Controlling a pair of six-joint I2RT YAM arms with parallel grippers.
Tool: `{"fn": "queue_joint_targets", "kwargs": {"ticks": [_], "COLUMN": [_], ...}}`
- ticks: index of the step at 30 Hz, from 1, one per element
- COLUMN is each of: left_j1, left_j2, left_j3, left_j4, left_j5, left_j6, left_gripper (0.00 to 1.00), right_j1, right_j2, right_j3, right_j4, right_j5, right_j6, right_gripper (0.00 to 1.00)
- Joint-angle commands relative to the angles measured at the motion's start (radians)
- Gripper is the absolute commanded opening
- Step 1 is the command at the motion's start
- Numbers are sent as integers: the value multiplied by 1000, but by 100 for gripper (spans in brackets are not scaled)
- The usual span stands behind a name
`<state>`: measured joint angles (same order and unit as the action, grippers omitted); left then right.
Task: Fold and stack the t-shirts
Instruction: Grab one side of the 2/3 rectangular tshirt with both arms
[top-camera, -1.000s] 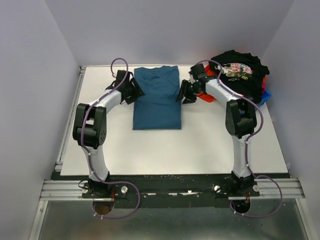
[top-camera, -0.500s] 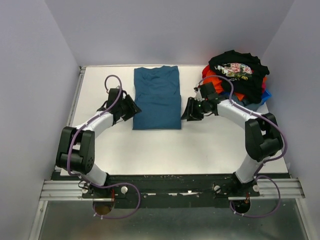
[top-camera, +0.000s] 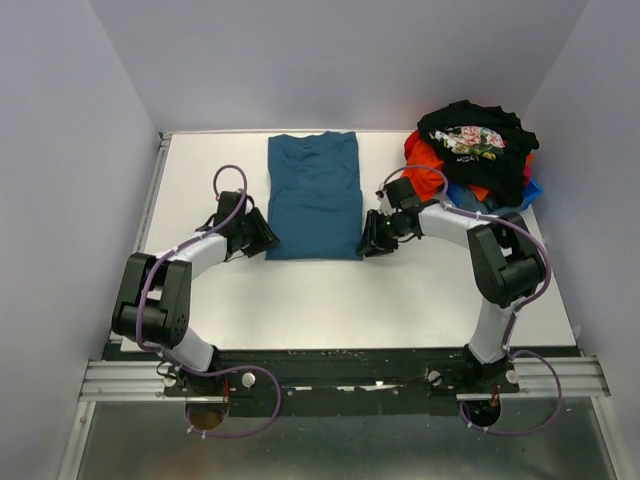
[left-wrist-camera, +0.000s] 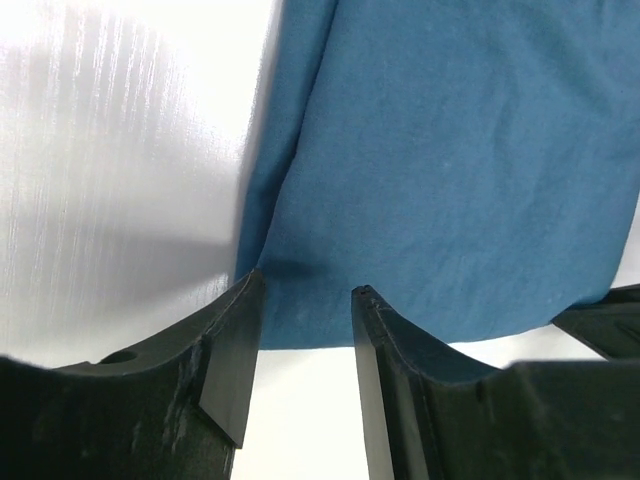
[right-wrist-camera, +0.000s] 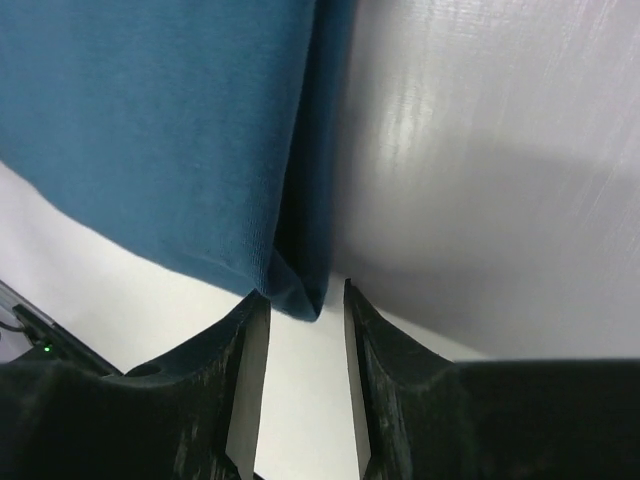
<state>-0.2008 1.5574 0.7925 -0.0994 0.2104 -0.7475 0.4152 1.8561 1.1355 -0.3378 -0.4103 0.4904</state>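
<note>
The teal-blue t-shirt lies flat as a folded rectangle at the table's middle back. My left gripper is open at its near left corner, fingertips level with the hem. My right gripper is open at the near right corner, the corner of the cloth between its fingertips. The black floral t-shirt tops a heap at the back right, over the orange-red t-shirt and the bright blue t-shirt.
The white table stretches in front of the shirt to its near edge. Grey walls close in the back and both sides. The arm bases stand on the black rail at the front.
Both grippers have moved down along the teal shirt's sides, from its upper part to its near corners. The shirt has not visibly moved.
</note>
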Motion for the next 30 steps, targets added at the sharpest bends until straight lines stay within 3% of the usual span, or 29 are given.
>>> {"fn": "queue_joint_targets", "kwargs": {"ticks": [1,12,16,21,24,27,30], "left_j1": [-5,-5,-5,-5,-6,-17,-25], "left_j2": [-6,-118,-109,-43,-17,15,53], "left_j3": [-18,-67,-78,-85,-98,-102,-108], "left_j4": [-14,-97,-89,-50,-5,36,93], "left_j5": [-5,-120,-117,-66,-28,10,79], "left_j6": [34,40,43,28,17,4,0], "left_gripper": [52,58,63,61,55,43,21], "right_j1": [4,25,34,43,48,51,53], "right_j2": [67,69,68,63,61,54,34], "right_j3": [15,-19,-22,-16,-11,-10,-11], "right_j4": [2,-13,-13,-20,-23,-29,-33], "right_j5": [19,48,53,51,51,47,39], "right_j6": [4,19,20,22,22,19,17], "right_gripper": [41,31,13,6,1,1,1]}}
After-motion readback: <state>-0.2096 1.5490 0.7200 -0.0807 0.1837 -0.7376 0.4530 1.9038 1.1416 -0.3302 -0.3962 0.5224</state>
